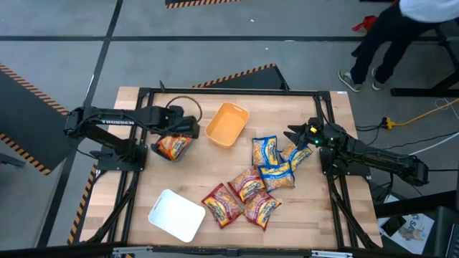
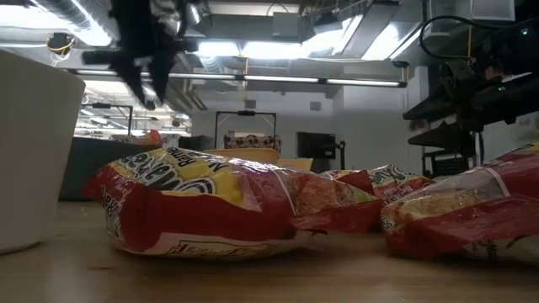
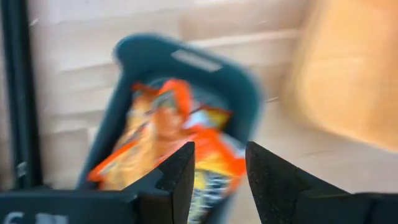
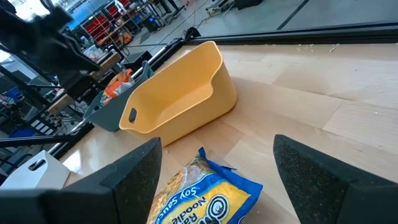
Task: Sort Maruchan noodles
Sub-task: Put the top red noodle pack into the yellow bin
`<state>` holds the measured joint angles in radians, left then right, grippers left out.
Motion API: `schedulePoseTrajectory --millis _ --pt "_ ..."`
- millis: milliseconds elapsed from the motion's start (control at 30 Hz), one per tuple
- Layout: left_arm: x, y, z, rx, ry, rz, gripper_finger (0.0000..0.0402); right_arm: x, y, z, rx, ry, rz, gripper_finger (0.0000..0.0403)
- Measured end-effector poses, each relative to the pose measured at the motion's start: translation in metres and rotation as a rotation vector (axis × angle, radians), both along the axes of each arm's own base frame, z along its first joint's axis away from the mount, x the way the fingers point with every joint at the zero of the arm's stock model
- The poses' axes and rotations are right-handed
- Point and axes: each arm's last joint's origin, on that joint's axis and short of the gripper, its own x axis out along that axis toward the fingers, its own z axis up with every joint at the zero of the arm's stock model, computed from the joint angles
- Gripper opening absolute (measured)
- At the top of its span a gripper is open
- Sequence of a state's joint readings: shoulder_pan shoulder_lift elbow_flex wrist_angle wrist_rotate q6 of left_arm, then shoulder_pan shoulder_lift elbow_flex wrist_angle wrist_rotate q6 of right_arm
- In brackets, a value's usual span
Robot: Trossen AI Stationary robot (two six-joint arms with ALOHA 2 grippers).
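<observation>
An orange-red noodle packet [image 3: 168, 143] lies in the teal tray [image 3: 242, 87] at the table's left. My left gripper [image 3: 217, 174] hangs open above it, pointing steeply down, and the packet shows through the gap between its fingers; in the high view this gripper [image 1: 188, 132] stands over the tray [image 1: 172, 147]. Blue-and-yellow packets [image 1: 264, 150] and red packets [image 1: 247, 183] lie loose on the table's middle. My right gripper [image 4: 217, 168] stands wide open and nearly level above one blue-and-yellow packet [image 4: 205, 196], at the table's right [image 1: 292, 137].
An orange-yellow tray [image 1: 226, 123] stands near the far edge, between the teal tray and the loose packets. A white tray [image 1: 176, 213] sits at the near left. Red packets [image 2: 210, 202] fill the low view's foreground. A person [image 1: 401, 36] stands beyond the table's far right.
</observation>
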<state>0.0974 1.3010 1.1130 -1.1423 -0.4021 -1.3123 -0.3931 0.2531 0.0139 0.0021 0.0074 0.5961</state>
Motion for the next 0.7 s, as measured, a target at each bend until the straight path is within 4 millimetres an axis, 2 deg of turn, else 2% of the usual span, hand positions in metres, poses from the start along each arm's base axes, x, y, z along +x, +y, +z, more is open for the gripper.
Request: schedulePoseTrajectory --millis 167,267,433,567,700 --pt "0.012 -0.003 0.033 0.071 -0.142 -0.052 0.0136 0.0 0.0 0.0 0.0 0.0 0.0 0.0294" --pt "0.021 -0.007 0.044 0.121 -0.233 -0.103 0.0136 0.0 0.0 0.0 0.002 0.0 0.007 0.0294" --pt "0.049 -0.016 0.058 0.249 -0.403 -0.346 0.0137 0.0 0.0 0.0 0.001 0.0 0.017 0.0294" --pt "0.082 -0.031 0.066 0.363 -0.585 -0.501 0.0144 0.0 0.001 0.0 0.002 0.0 0.021 0.0294" --pt "0.111 -0.042 0.052 0.356 -0.653 -0.659 0.0162 0.0 0.001 0.0 0.003 -0.001 0.025 0.0294"
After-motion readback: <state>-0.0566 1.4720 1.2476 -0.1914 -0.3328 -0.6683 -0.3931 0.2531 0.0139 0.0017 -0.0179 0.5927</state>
